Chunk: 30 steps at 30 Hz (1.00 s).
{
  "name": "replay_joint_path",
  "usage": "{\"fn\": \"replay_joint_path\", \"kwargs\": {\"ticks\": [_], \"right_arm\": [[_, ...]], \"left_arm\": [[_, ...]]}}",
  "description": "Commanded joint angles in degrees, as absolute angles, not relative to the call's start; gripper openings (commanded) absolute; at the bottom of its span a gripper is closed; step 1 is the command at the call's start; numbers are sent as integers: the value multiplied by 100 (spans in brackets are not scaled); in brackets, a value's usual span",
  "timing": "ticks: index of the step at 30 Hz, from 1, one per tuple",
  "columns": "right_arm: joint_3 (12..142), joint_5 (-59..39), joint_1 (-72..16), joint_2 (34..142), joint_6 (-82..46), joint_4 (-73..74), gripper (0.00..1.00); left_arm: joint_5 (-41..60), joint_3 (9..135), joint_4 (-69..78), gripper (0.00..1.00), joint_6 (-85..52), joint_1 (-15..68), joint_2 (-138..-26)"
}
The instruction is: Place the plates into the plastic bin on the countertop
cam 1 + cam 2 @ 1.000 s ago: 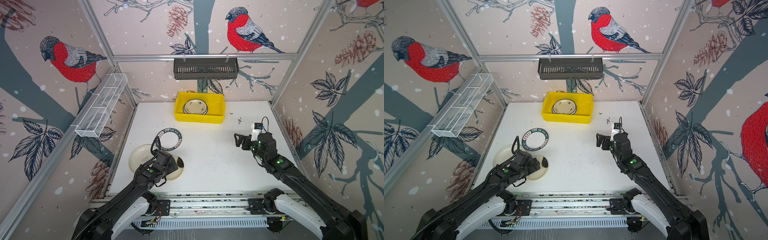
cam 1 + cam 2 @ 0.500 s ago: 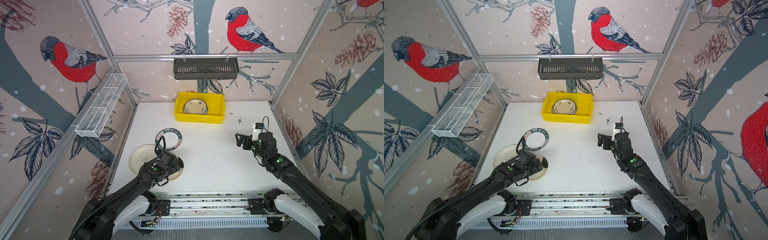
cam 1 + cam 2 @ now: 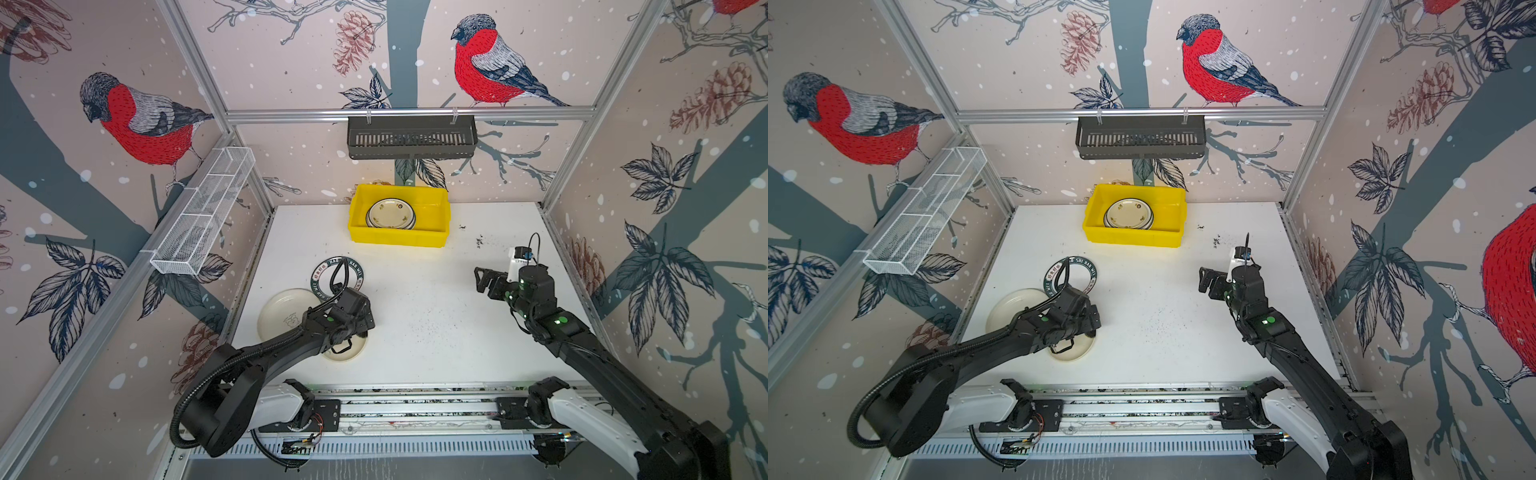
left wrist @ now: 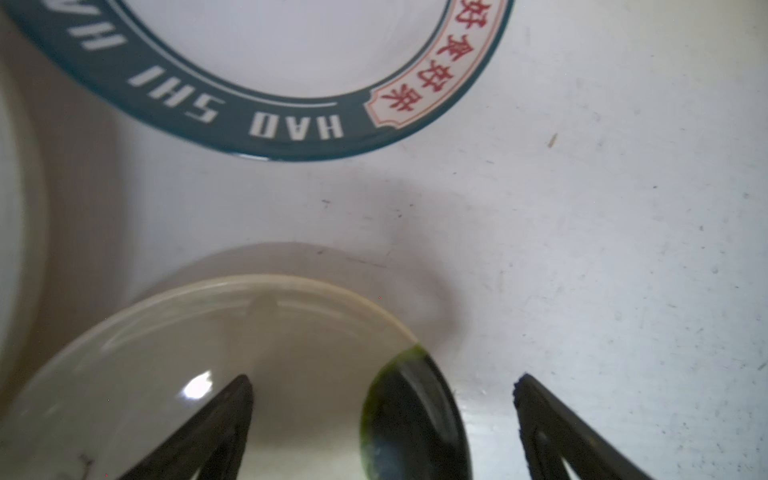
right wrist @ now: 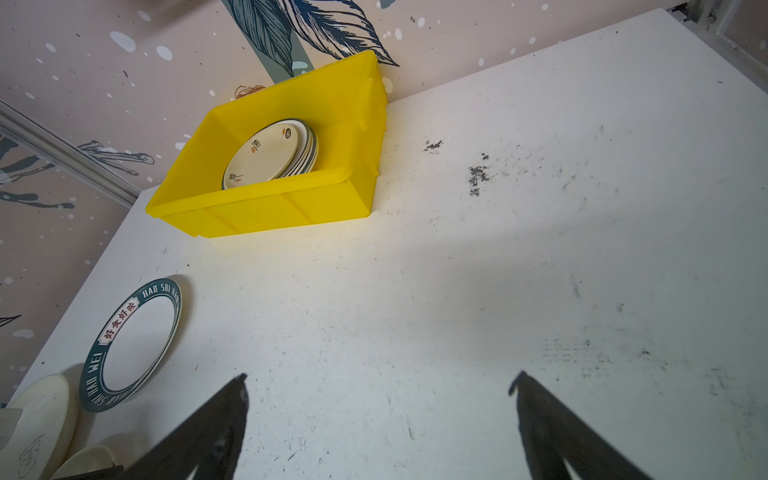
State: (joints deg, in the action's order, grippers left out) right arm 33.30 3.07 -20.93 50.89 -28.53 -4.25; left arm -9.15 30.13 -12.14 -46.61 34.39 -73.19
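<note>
Left tool (image 4: 383, 378) is hanging low over the near left part of the worktop (image 3: 436, 311), with its jaws spread wide and gripping nothing. In the left wrist view 1 finger (image 4: 216, 424) is sitting over the inside of a translucent yellowish plate (image 4: 249, 353) and the other is standing outside the rim over bare worktop, so the plate's edge, with its dark greenish-black patch (image 4: 411, 407), is lying between them. I cannot tell whether either finger is touching the plate. In both top views the left wrist is covering most of this plate, and only its near edge is showing. A white plate with a dark teal lettered rim (image 5: 133, 345) is lying flat just beyond it, with a strip of worktop between the 2. A cream plate (image 3: 282, 316) is lying to the left of both, near the worktop's left edge and just beside the teal-rimmed one. The right tool (image 5: 380, 376) is hovering above the right side of the worktop, pointing toward the middle, its jaws also spread wide and empty, well apart from those 3 plates. The yellow plastic bin (image 3: 399, 237) is sitting at the far edge of the worktop against the back wall, and a stack of plates (image 3: 390, 212) is resting inside it, toward its left half.
</note>
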Motion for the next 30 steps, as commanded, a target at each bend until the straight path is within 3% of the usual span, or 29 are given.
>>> {"fn": "replay_joint_path", "kwargs": {"ticks": [1, 19, 25, 30], "right_arm": [[3322, 339, -2066, 5055, -2927, -413, 100], [3254, 938, -1943, 4885, -3066, -660, 100], [3263, 611, -1934, 4869, -3033, -573, 100], [3218, -347, -1948, 4826, -2816, -141, 100]], "left_arm": [[-527, 3138, -769, 97, -4599, 3513, -7585], [105, 4140, 408, 97, -3882, 3911, -8842], [-442, 4125, -244, 97, -3993, 3904, -8202], [-1258, 3921, -1438, 95, -4351, 3876, -7282]]}}
